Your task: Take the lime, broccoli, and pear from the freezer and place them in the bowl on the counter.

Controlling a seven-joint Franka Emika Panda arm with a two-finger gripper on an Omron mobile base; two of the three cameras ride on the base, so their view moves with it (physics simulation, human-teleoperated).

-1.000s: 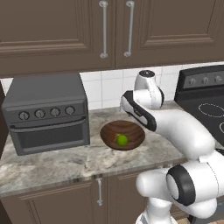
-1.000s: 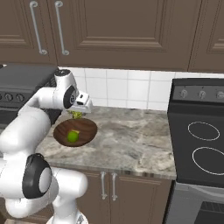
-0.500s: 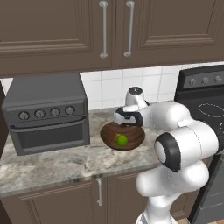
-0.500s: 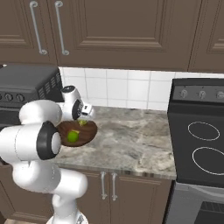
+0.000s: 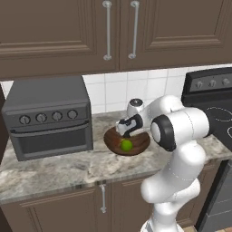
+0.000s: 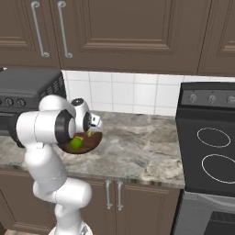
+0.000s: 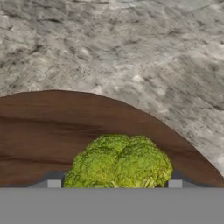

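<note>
Lumpy yellow-green broccoli (image 7: pixel 119 161) gripped between the jaws of the two-finger gripper (image 5: pixel 125 128), low over the dark brown wooden bowl (image 5: pixel 111 139) on the mottled stone counter (image 5: pixel 54 170). Smooth green lime (image 5: pixel 127 145) already inside. Risk: released off-centre, could roll over the rim or knock the lime out.

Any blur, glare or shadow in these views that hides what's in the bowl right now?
Left base view: sharp, even light, no glare; the lime reads clearly in the bowl, the gripper covers part of it. Right base view: the arm blocks much of the bowl, lime still visible. Hand view: soft and coarse up close, broccoli between the fingertips, no glare.
</note>
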